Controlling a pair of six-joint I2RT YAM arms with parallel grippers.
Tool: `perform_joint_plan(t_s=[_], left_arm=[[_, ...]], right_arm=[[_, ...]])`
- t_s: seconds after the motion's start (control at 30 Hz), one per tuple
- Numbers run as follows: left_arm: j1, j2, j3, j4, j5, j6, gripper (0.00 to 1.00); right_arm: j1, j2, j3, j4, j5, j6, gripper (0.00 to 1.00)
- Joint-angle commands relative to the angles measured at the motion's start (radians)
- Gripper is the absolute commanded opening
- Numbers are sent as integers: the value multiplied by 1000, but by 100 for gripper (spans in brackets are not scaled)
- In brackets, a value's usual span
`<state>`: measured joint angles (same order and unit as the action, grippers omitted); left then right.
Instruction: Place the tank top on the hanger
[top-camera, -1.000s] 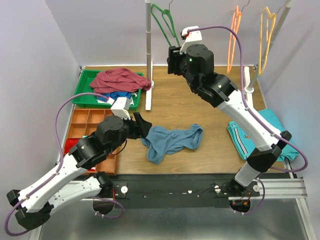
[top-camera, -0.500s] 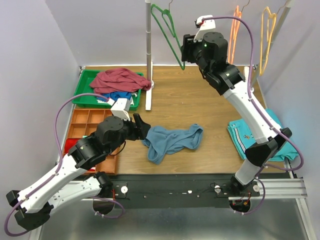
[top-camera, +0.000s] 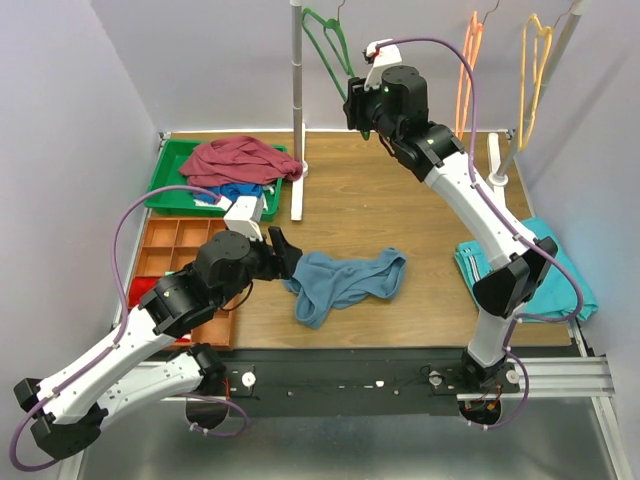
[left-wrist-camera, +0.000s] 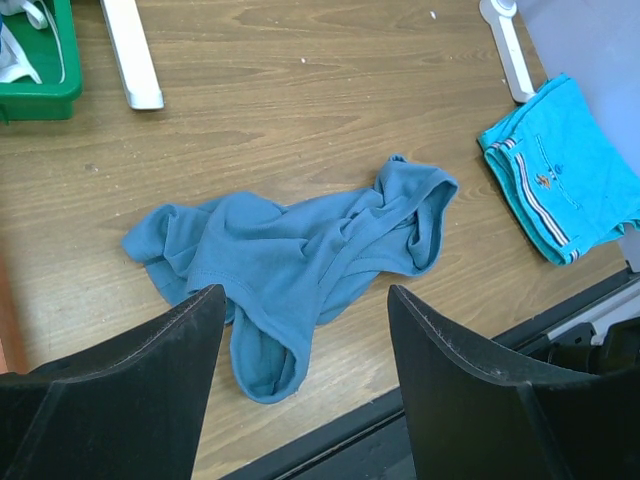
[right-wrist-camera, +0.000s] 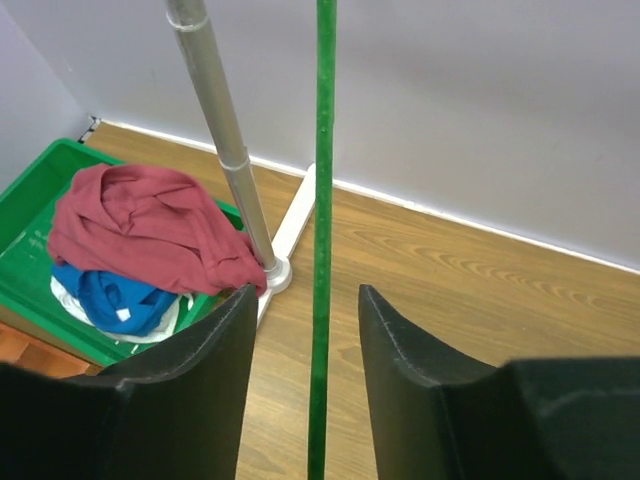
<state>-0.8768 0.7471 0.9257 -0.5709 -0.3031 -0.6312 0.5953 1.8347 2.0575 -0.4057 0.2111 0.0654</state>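
Note:
The slate-blue tank top (top-camera: 345, 283) lies crumpled on the wooden table; in the left wrist view the tank top (left-wrist-camera: 300, 250) spreads just beyond my fingers. My left gripper (top-camera: 288, 255) hovers at its left edge, open and empty (left-wrist-camera: 305, 295). The green hanger (top-camera: 327, 45) hangs from the rack at the back. My right gripper (top-camera: 356, 103) is raised to it. In the right wrist view one thin green bar of the hanger (right-wrist-camera: 322, 200) runs straight down between the open fingers of my right gripper (right-wrist-camera: 308, 292), with a gap on each side.
The rack's metal pole (top-camera: 297, 110) stands beside the green hanger. A green tray (top-camera: 165, 190) holds a maroon garment (top-camera: 240, 160). An orange hanger (top-camera: 466, 70) and a yellow hanger (top-camera: 535, 60) hang at the back right. Folded teal cloth (top-camera: 545, 270) lies right; an orange compartment tray (top-camera: 170, 250) lies left.
My right gripper swung right, then back left to the green hanger, and its jaws narrowed around the hanger's bar. The left arm and the tank top stayed still.

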Motion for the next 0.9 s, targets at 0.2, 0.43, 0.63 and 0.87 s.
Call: perform_joint_plan(t_s=[0.2, 0.43, 0.63, 0.87], left_arm=[[6, -15, -19, 13, -22, 13, 74], [6, -9, 5, 8, -25, 16, 73], [6, -2, 12, 8, -24, 16, 72], [6, 11, 25, 6, -31, 19, 72]], right_arm=[[-5, 3, 44, -7, 40, 13, 6], [-5, -20, 47, 1, 60, 7, 1], [-5, -67, 18, 30, 65, 2, 1], [-5, -91, 35, 68, 53, -1, 1]])
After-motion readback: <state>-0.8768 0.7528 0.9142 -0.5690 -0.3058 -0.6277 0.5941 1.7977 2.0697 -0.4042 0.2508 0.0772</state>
